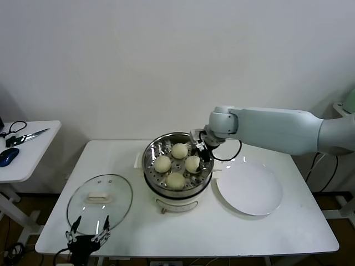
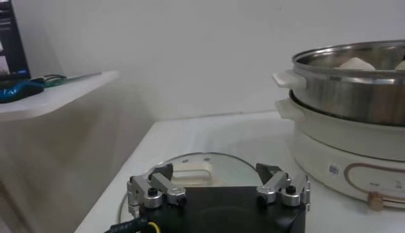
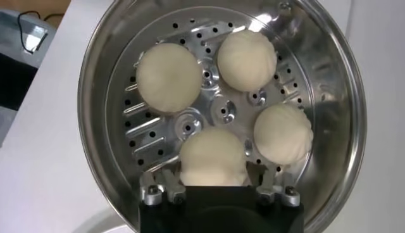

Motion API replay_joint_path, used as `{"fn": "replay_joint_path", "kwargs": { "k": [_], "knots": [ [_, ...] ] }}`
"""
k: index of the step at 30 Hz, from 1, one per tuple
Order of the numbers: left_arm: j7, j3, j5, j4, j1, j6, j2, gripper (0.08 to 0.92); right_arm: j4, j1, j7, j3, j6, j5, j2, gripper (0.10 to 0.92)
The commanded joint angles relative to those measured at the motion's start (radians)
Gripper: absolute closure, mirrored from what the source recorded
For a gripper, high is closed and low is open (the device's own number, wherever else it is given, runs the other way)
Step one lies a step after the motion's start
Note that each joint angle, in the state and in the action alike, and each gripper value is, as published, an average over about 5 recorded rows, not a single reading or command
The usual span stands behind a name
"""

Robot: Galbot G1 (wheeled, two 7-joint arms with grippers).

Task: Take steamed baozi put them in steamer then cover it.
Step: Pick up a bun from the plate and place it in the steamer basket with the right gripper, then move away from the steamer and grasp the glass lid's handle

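Several cream-white steamed baozi lie on the perforated tray of the steel steamer (image 1: 148, 158), which has no lid on. My right gripper (image 1: 198, 155) reaches down inside it at the back right. In the right wrist view its fingers (image 3: 169, 185) stand open on either side of the nearest baozi (image 3: 212, 157), which rests on the tray. The other baozi (image 3: 168, 77) (image 3: 247, 59) (image 3: 283, 133) sit farther in. The glass cover (image 1: 113, 191) lies flat on the table, left of the steamer. My left gripper (image 1: 89, 226) hangs open at the front edge, just short of the cover (image 2: 190, 166).
An empty white plate (image 1: 249, 188) lies right of the steamer. A low side table (image 1: 28, 149) with scissors and a mouse stands at the far left. The steamer's cream base (image 2: 342, 136) rises to the right of the left gripper.
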Motion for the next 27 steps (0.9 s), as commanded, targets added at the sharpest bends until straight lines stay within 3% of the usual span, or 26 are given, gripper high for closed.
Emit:
{"fn": "replay_joint_path", "kwargs": {
  "k": [1, 7, 11, 15, 18, 20, 23, 27],
  "knots": [
    [0.001, 0.0, 0.001, 0.003, 0.002, -0.001, 0.0, 0.177, -0.002, 0.02, -0.022, 0.006, 0.028, 0.019, 0.0, 0.258],
    [-0.001, -0.001, -0.002, -0.003, 0.0, 0.003, -0.001, 0.177, -0.007, 0.167, -0.13, -0.032, 0.098, 0.091, -0.042, 0.204],
    [-0.001, -0.002, -0.014, -0.01, 0.001, 0.009, -0.001, 0.177, -0.015, 0.201, -0.104, 0.028, 0.089, 0.221, -0.116, 0.203],
    [-0.003, -0.004, -0.057, -0.02, -0.004, 0.03, 0.004, 0.177, 0.021, 0.063, 0.233, 0.237, -0.001, 0.351, -0.23, 0.202],
    [-0.014, -0.005, -0.097, -0.03, -0.015, 0.069, 0.012, 0.177, 0.032, -0.171, 0.564, 0.513, -0.044, 0.358, -0.312, 0.203],
    [-0.035, -0.004, -0.081, -0.033, -0.027, 0.095, 0.019, 0.177, 0.04, -0.314, 0.704, 0.683, -0.051, 0.35, -0.352, 0.203],
    [-0.071, -0.006, -0.005, -0.022, -0.052, 0.118, 0.032, 0.177, 0.074, -0.506, 0.798, 0.888, 0.008, 0.318, -0.424, 0.203],
    [-0.027, -0.036, 0.08, -0.001, -0.071, 0.082, 0.057, 0.177, 0.153, -0.779, 0.79, 1.091, 0.121, 0.215, -0.541, 0.203]
  ]
}}
